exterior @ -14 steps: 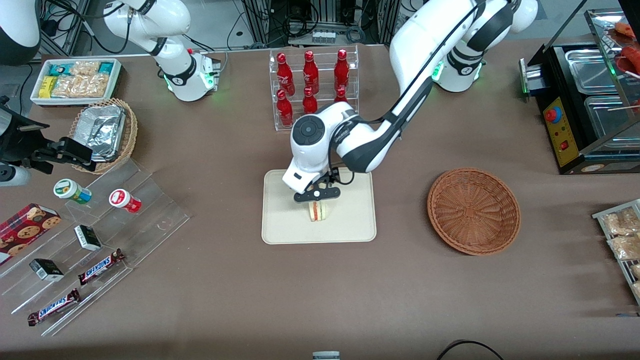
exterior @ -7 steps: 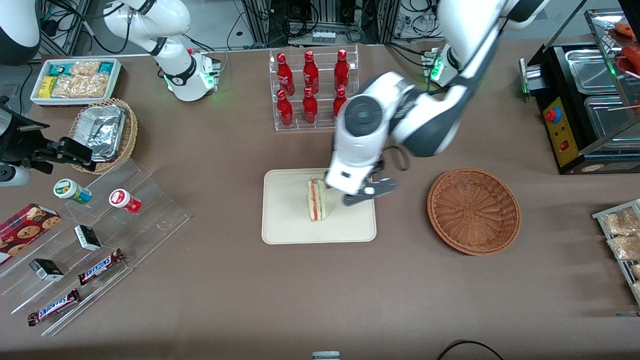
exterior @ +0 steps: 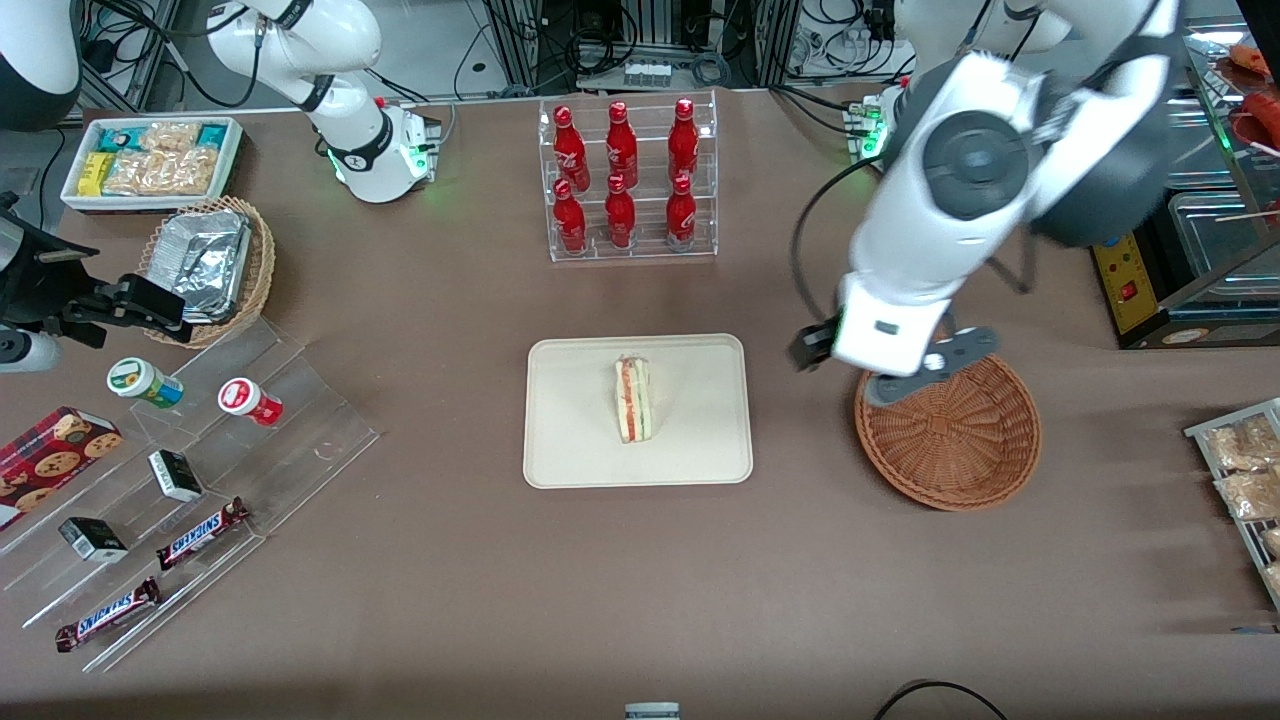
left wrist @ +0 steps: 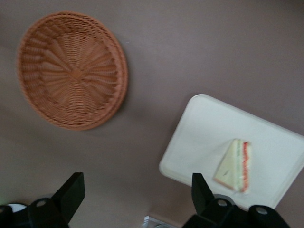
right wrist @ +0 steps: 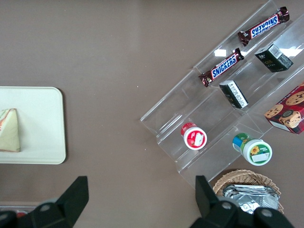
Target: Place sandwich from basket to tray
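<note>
The sandwich (exterior: 633,400) (left wrist: 234,165) (right wrist: 9,129) lies on the cream tray (exterior: 700,440) (left wrist: 204,137) (right wrist: 38,118), a white wedge with its red and green filling edge showing. The reddish-brown wicker basket (exterior: 950,440) (left wrist: 71,71) sits beside the tray, toward the working arm's end, with nothing in it. My left gripper (exterior: 890,365) (left wrist: 137,194) hangs high above the table at the basket's rim nearest the tray. Its fingers stand wide open and hold nothing.
A clear rack of red bottles (exterior: 625,180) stands farther from the front camera than the tray. A clear stepped stand with snack bars and cups (exterior: 180,470) lies toward the parked arm's end. A black food warmer (exterior: 1170,220) and a rack of packets (exterior: 1240,470) sit toward the working arm's end.
My left gripper rose and swung away to above the basket's rim. The sandwich stays on the tray.
</note>
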